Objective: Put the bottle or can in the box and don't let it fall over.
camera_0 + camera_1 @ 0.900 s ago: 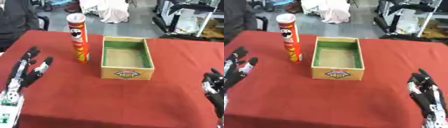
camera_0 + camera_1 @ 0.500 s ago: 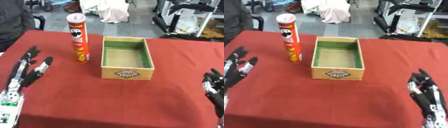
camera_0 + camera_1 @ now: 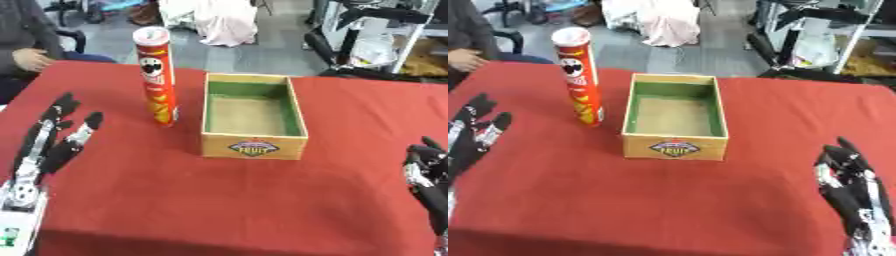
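Left hand (image 3: 48,145) and right hand (image 3: 852,192) rest open and empty at the bench (image 3: 219,200) edges; red can (image 3: 156,75) stands upright just beside the box (image 3: 253,116).

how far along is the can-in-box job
Nothing is done yet: the red can stands upright on the red table, left of the empty box. Nothing is in hand: the left hand and right hand rest open. Grasping and placing remain.

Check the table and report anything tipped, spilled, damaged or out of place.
Nothing stands out. The red chip can stands upright on the red tablecloth, just left of the open wooden box, which sits square and empty. Both hands, left and right, rest open near the lower corners.
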You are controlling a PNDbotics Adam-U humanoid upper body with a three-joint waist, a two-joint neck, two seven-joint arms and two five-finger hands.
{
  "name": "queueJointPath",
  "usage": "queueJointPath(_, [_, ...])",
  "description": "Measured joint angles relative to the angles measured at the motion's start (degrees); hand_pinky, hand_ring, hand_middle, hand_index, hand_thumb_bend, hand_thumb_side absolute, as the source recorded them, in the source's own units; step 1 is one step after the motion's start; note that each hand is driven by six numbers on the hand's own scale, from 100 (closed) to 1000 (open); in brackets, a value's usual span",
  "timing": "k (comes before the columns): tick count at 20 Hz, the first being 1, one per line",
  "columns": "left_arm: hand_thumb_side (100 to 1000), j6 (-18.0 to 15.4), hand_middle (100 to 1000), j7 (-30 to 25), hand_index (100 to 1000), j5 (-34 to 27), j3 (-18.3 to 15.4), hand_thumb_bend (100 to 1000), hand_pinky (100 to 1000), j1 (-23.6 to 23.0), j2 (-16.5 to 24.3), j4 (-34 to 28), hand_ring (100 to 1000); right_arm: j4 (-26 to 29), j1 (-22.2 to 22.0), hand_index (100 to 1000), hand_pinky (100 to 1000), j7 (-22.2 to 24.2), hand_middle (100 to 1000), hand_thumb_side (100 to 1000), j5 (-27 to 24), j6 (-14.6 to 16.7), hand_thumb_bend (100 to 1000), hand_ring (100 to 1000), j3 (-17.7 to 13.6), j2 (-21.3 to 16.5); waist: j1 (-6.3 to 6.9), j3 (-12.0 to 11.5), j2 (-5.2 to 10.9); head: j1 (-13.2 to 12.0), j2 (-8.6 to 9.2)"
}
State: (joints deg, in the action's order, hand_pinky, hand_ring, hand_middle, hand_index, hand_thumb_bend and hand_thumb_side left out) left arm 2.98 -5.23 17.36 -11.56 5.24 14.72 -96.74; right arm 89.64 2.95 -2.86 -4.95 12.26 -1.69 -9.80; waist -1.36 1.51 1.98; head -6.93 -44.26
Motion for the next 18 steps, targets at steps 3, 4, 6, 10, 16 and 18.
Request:
queueJointPath(3, [838,0.09,866,2.34,1000,-2.27,1.13,725,902,3.35,1.96,3.39,956,-0.01,0.00,701,941,0.06,962,265,0.00,0.03,100,879,0.04,0.00,-0.09,0.49,0.00,-0.03,0.00])
queueJointPath(4, [834,0.10,866,3.15,1000,-3.09,1.69,719,902,4.37,2.59,4.73,956,-0.01,0.00,701,941,0.09,962,265,0.00,0.03,100,879,0.11,0.00,-0.10,0.67,0.00,-0.07,0.00])
queueJointPath(6, [841,0.15,864,4.46,1000,-4.36,3.09,740,900,6.98,3.96,7.66,953,-0.02,0.00,701,941,0.19,962,266,0.00,-0.04,100,879,0.35,0.00,-0.13,1.14,0.00,-0.26,0.00])
queueJointPath(10, [825,0.60,862,5.85,1000,-6.62,5.66,730,898,12.66,6.00,13.91,950,-0.03,0.03,701,941,0.49,962,267,0.00,-0.14,100,880,0.72,0.00,-0.10,2.18,-0.22,-0.66,0.00])
queueJointPath(16, [826,0.15,861,7.08,1000,-9.10,7.95,663,901,19.90,7.49,23.60,951,-0.04,0.20,701,942,1.04,963,269,-0.14,-0.19,100,880,1.30,0.05,-0.20,3.86,-0.68,-1.03,0.00])
queueJointPath(18, [817,-0.29,860,7.66,1000,-10.09,8.32,642,901,21.97,7.64,26.83,950,-0.05,0.50,701,942,1.28,963,270,-0.28,-0.21,100,879,1.44,0.15,-0.22,4.24,-0.73,-1.05,0.00])
